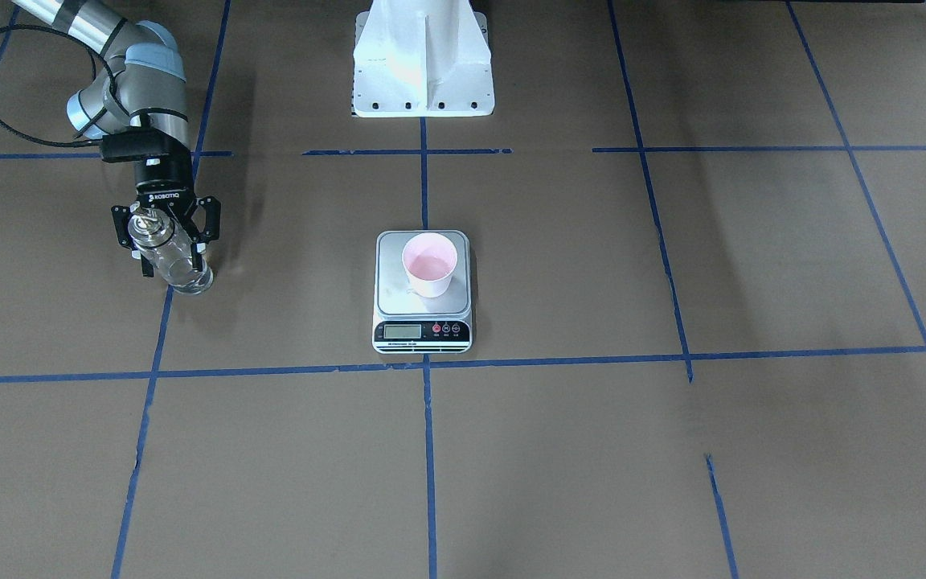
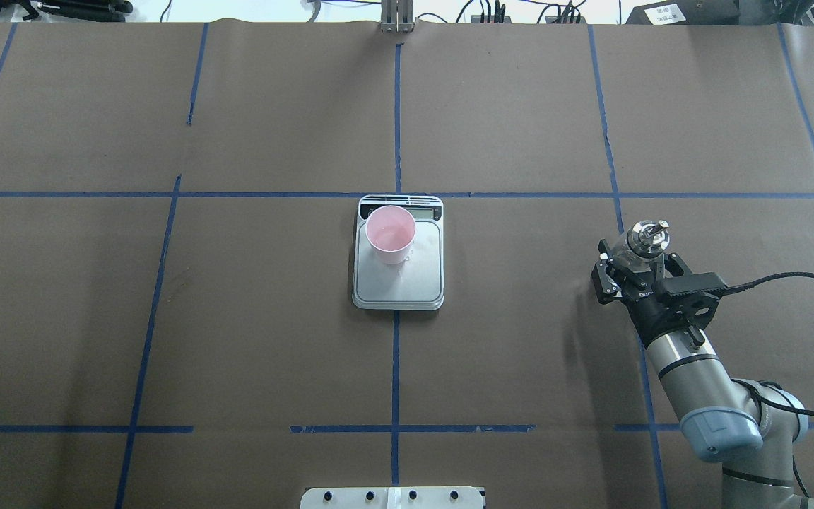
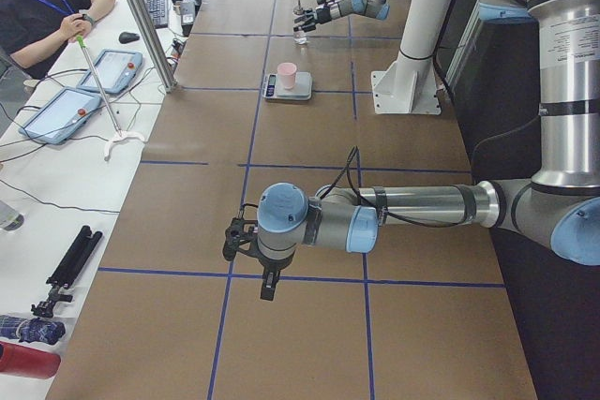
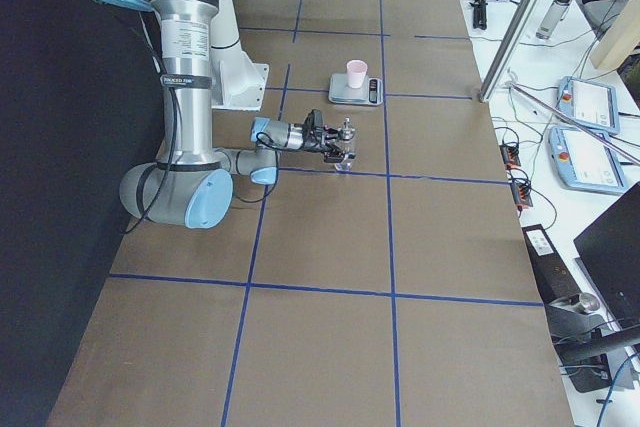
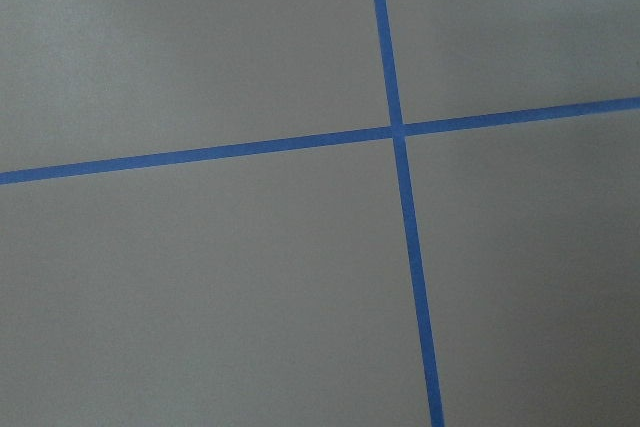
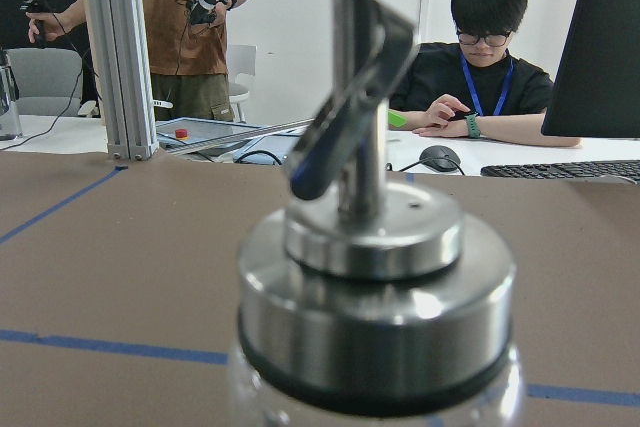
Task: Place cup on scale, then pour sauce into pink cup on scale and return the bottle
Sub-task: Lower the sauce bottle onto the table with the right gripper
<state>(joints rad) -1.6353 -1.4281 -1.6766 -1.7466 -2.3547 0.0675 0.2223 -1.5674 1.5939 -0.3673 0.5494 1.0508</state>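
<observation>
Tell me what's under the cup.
The cup stands upright on the scale, on its silver plate, with bare plate showing around it. The patch of plate right beneath its base is covered, so whether anything lies there cannot be seen.

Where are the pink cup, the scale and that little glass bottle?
cup [image 1: 429,269]: front-facing view, on its pink inside.
scale [image 1: 401,299]: front-facing view, on the bare silver plate.
bottle [image 1: 178,277]: front-facing view, on its clear glass body.
</observation>
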